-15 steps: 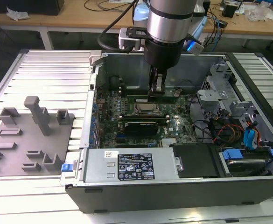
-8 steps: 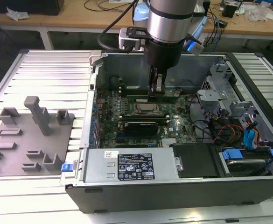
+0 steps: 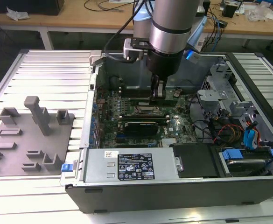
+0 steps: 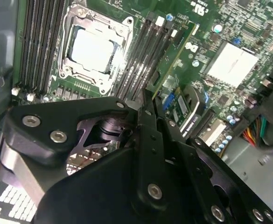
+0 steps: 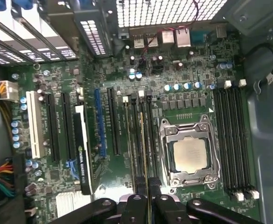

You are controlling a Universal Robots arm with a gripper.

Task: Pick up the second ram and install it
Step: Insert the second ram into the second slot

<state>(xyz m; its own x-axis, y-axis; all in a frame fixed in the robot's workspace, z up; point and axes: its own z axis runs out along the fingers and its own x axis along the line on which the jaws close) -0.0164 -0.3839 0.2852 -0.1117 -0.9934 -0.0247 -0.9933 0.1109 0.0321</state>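
Work surface — a ribbed aluminium table (image 3: 47, 65) of parallel slats. Two things rest on it: the grey moulded holder tray (image 3: 29, 140) toward the exterior view's left, and just beside it the open computer case (image 3: 183, 186) — lying on its side, motherboard facing up.

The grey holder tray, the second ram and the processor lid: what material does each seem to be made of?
The grey holder tray looks like matte moulded plastic: uniform dull grey, soft rounded edges, no glints. The second ram, gripped between the fingers, looks like green circuit board, thin and flat-edged. The processor lid seems bare brushed metal, silvery and reflecting light.
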